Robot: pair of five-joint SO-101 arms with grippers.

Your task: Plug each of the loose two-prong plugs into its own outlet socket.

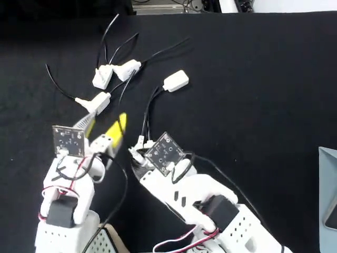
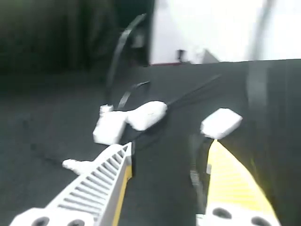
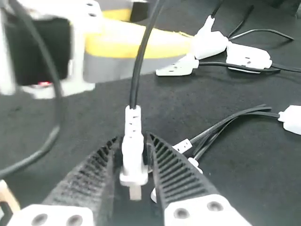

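Bare table (image 1: 263,79) on right, plug cluster (image 1: 128,69) crowding left

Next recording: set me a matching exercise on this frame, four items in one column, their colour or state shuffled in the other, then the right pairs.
Column one:
1. right claw
2. left claw
3. table
4. pair of white connectors

Column two:
A. black
B. open, nothing between its fingers
C. lying side by side
D. shut on a white plug

Pairs: 1-D, 2-B, 3-A, 4-C
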